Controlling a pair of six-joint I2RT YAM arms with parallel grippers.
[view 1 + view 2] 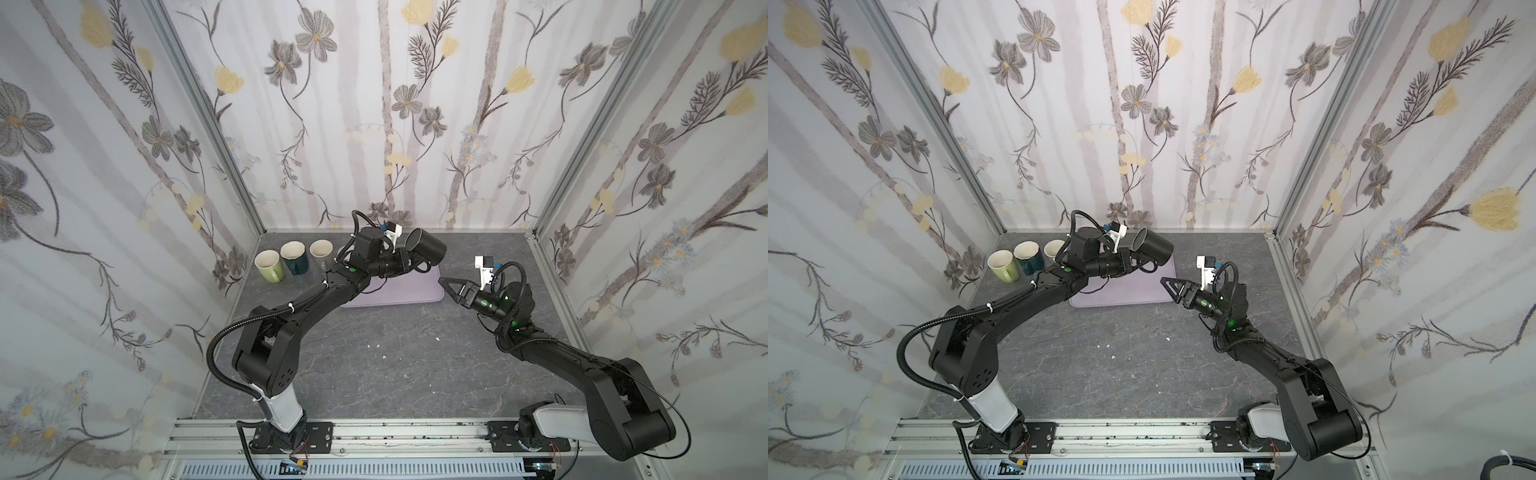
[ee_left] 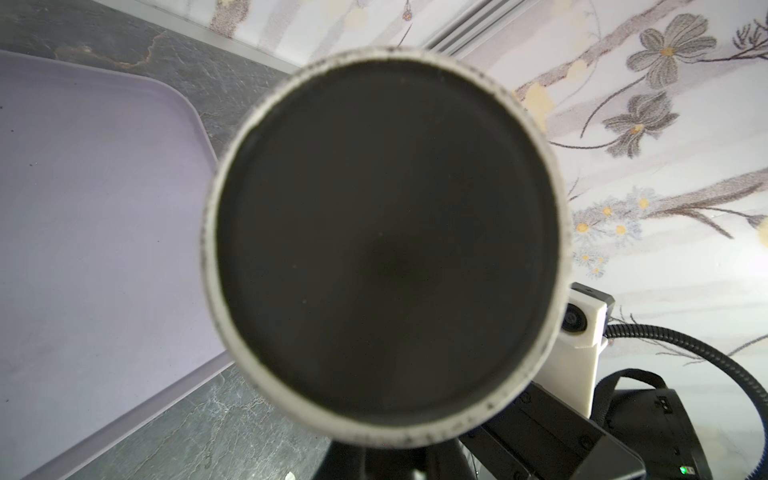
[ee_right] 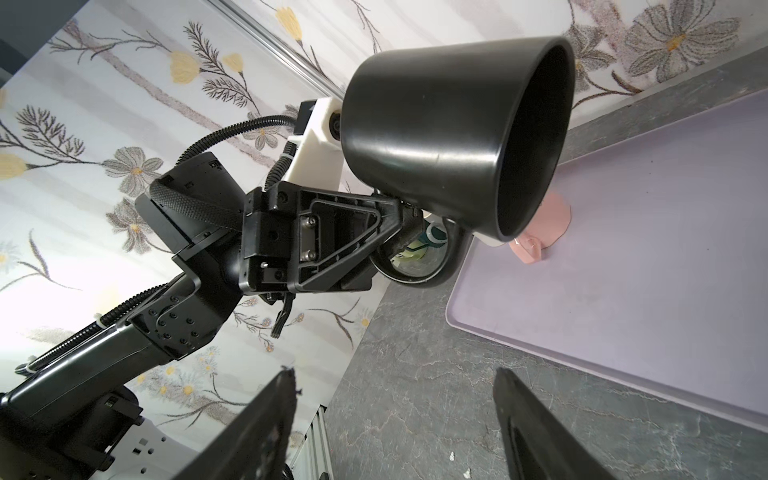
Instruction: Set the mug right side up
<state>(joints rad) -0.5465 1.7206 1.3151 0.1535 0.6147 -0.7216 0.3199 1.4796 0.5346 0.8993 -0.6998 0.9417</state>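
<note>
My left hand (image 1: 411,266) was clamped on the handle of the black mug (image 1: 428,247), holding it in the air above the far right part of the lilac tray (image 1: 399,297). The mug lay on its side, base toward my left wrist, mouth toward my right arm. My right hand (image 1: 444,282) hung empty just off the tray's right edge, fingers parted. Three mugs (image 1: 294,257) stood upright at the table's (image 1: 374,365) back left.

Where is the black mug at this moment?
In both top views the black mug is in the air at the back middle, held by the left hand above the purple tray, right of three upright mugs.
</note>
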